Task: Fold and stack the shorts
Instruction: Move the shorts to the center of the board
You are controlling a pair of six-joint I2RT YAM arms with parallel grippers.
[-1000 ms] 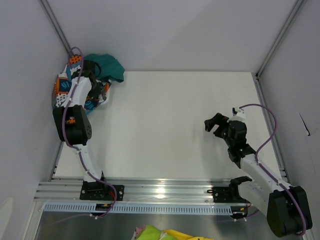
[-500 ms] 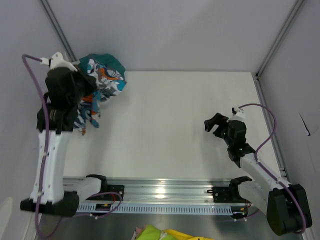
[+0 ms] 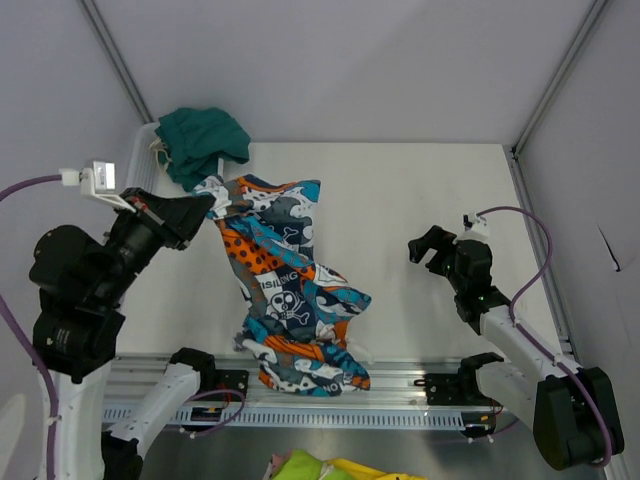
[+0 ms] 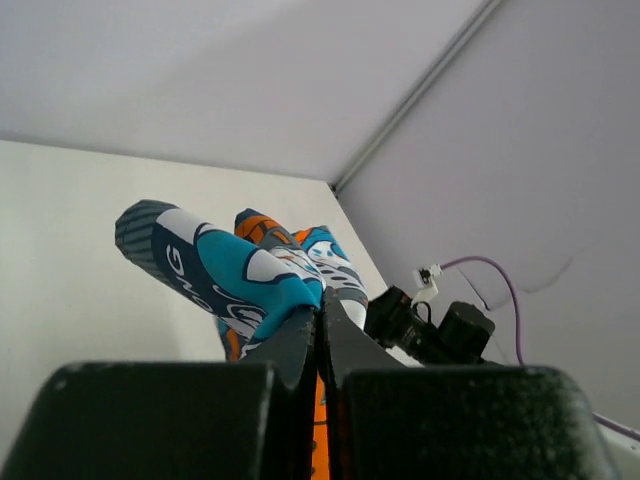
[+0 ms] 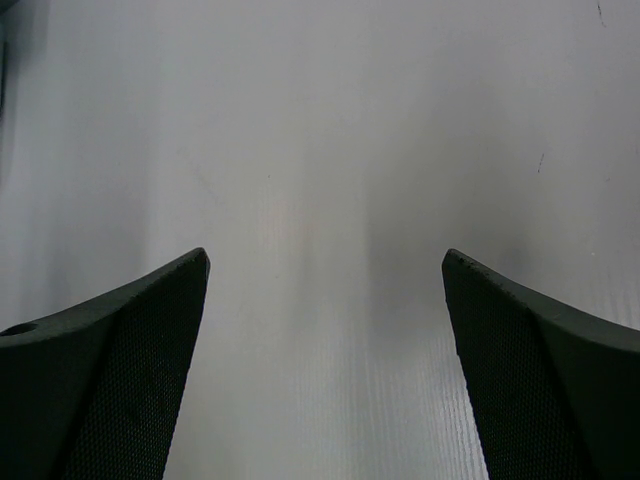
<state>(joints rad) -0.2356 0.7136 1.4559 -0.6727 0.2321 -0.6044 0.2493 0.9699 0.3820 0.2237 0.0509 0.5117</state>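
My left gripper is raised high and shut on the patchwork shorts, which hang from it in a long crumpled drape over the table's near left. In the left wrist view the closed jaws pinch the orange, teal and white cloth. The plain dark teal-green shorts lie bunched at the far left corner, partly in a white basket. My right gripper is open and empty, low over the table at the right. The right wrist view shows only bare table between its fingers.
Grey walls close in the table on the left, back and right. A metal rail runs along the near edge. A yellow-green cloth shows below the rail at the bottom edge.
My left arm has lifted and swung toward the near side, pulling the patchwork shorts out of the far left corner and up into the air. The right arm has not moved.
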